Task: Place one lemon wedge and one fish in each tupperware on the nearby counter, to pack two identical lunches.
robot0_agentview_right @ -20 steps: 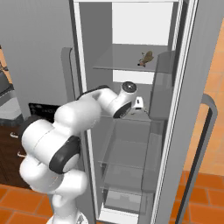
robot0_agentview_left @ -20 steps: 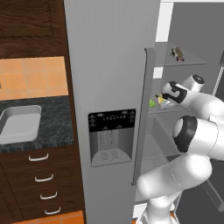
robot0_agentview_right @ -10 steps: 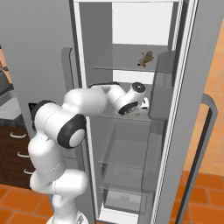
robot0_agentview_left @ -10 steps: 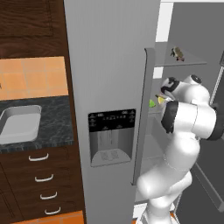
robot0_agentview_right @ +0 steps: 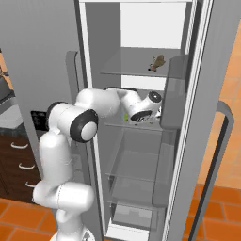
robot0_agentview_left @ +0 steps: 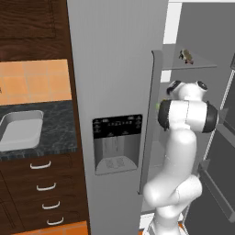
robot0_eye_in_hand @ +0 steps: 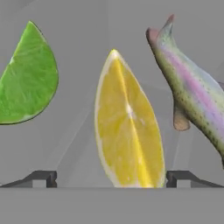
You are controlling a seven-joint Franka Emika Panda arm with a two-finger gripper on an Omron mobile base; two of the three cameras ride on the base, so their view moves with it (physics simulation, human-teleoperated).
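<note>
The claw [robot0_eye_in_hand: 112, 177] is spread wide and holds nothing; in the hand view its two dark tips stand far apart at the bottom, with a yellow lemon wedge [robot0_eye_in_hand: 127, 131] squarely in the gap between them. From here I would say the tips flank the wedge but have not closed on it.

Just to one side of the yellow wedge lies a green wedge [robot0_eye_in_hand: 27, 74], lime-coloured, and on the other side a fish [robot0_eye_in_hand: 192, 94] with a pinkish stripe, its tail pointing up in that view. All three rest on a pale shelf inside the open fridge [robot0_agentview_right: 136, 155].

Compared with a second ago, the arm has swung further into the fridge: the wrist that was at the shelf's edge has now turned inward, and the elbow has folded up tight against the fridge opening. The claw was just as wide then. So the reach looks finished and the grab is the step in hand.

On the shelf above there is a second small fish [robot0_agentview_right: 157, 62]. The counter [robot0_agentview_left: 50, 135], black speckled stone with a plastic tub standing on it, sits well off to the left of the fridge. Nothing is packed yet by the look of it; each item still has to travel there.
</note>
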